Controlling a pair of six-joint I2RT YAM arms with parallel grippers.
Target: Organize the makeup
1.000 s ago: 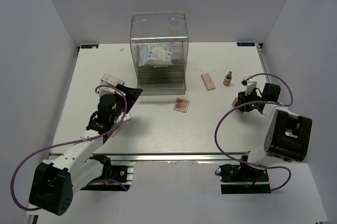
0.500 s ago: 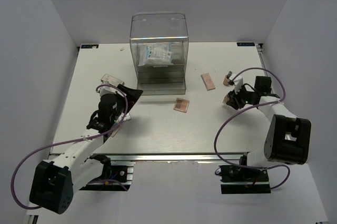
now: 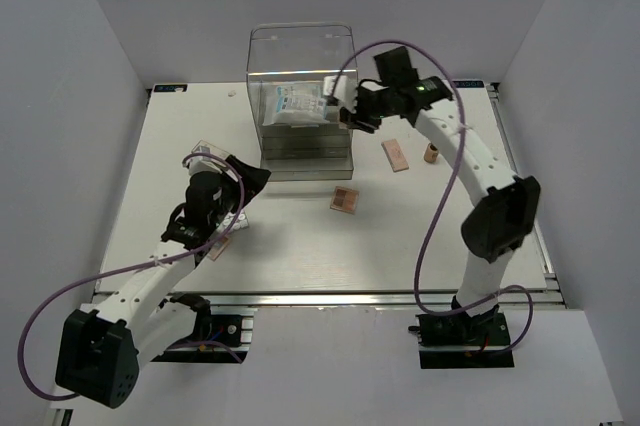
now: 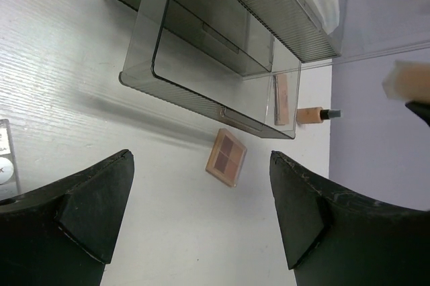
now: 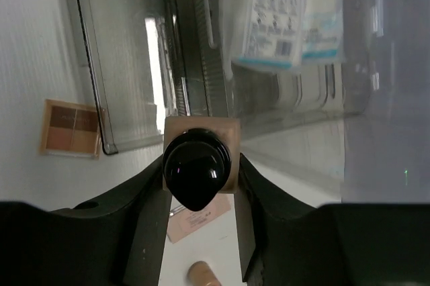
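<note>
**At the drawer box: right arm holds a bottle, left arm waits open**

Beside the right wall of the tall clear acrylic drawer box (image 3: 302,51), the right gripper (image 5: 197,188) hangs above the table. Its fingers are closed partway onto a tan, dark-capped bottle (image 5: 197,164), one on each side of the body. The right wrist view looks down at a slant at the cap. Whether the bottle touches the box cannot be told.

In the upper part of the box, behind the clear wall, lies a white-blue plastic packet (image 3: 298,104). Below it sit the ribbed drawers. The lowest smoky clear drawer (image 4: 144,64) stands pulled out toward the arms. In the left wrist view the table and the items beyond show through its walls.

On the table (image 3: 300,256), just in front of the open drawer's right corner, lies a square peach palette of brown pans (image 3: 344,199). Right of the box lies a flat oblong peach palette (image 3: 395,155). Near it, further right, a second tan bottle (image 3: 432,153) stands upright, as the left wrist view shows.

At the left, the left gripper (image 4: 199,155) has its fingers spread wide with nothing between them. It points toward the drawer and the square palette. A white flat palette (image 3: 207,150) lies just behind that arm, apart from the box.
</note>
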